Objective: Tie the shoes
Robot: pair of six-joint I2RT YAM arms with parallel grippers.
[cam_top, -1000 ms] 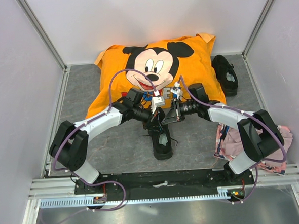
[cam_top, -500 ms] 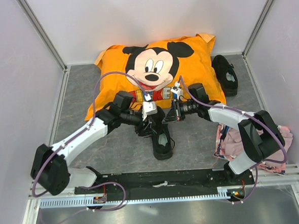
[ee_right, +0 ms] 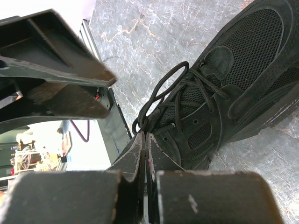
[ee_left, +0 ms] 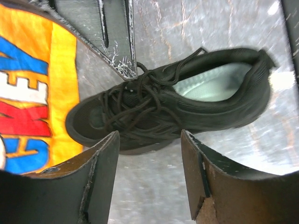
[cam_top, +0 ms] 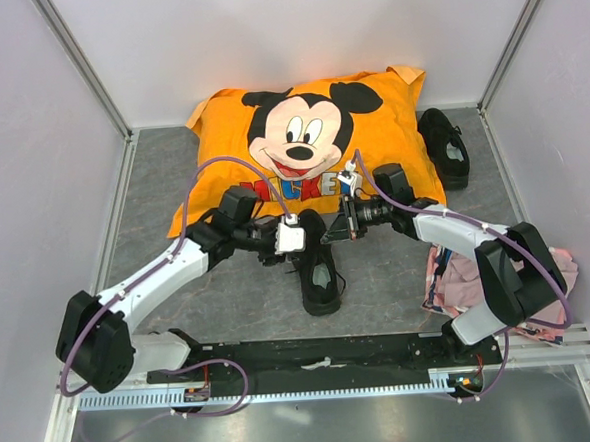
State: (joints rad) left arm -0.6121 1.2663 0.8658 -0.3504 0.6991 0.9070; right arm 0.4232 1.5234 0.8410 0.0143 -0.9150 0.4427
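Note:
One black shoe [cam_top: 319, 272] stands mid-table, toe toward the pillow; its partner [cam_top: 444, 147] lies at the back right. My left gripper [cam_top: 286, 239] hovers open just left of the near shoe's laces, nothing between its fingers. In the left wrist view the shoe [ee_left: 187, 107] lies beyond the open left gripper [ee_left: 149, 135], its pale insole showing. My right gripper [cam_top: 329, 233] is at the shoe's right side. In the right wrist view the right gripper [ee_right: 145, 135] is shut, pinching the base of a lace loop [ee_right: 161, 91] rising from the shoe [ee_right: 243, 70].
An orange Mickey Mouse pillow [cam_top: 309, 130] fills the back of the table, touching the near shoe's toe. A pink cloth [cam_top: 457, 279] lies under the right arm. White walls and metal rails enclose the grey floor.
My left gripper has opened and drawn back to the left, away from the laces, its arm swinging outward. The right gripper has stayed shut in place.

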